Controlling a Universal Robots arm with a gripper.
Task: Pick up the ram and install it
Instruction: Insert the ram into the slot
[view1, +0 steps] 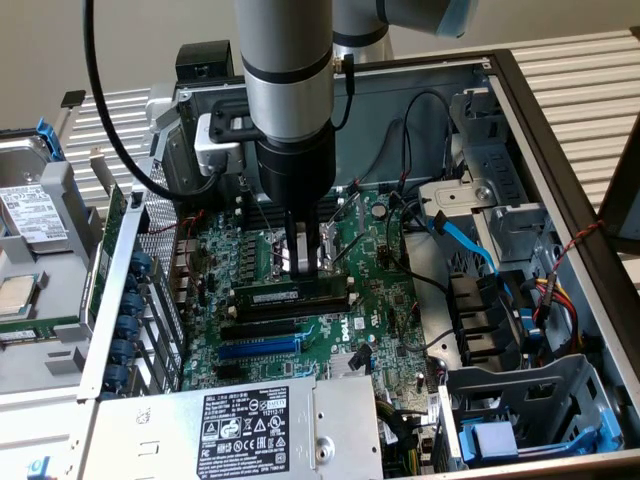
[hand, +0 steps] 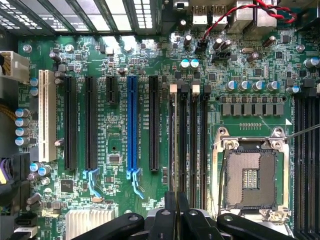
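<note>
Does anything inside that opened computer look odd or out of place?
The processor socket on the motherboard stands bare: its contacts are exposed, with no chip or cooler over it. Otherwise nothing looks spilled or broken; the ram stands straight along the black memory slots.

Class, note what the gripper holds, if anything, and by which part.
The ram, by its top edge: the gripper is shut on it as it stands upright at the memory slot.
</note>
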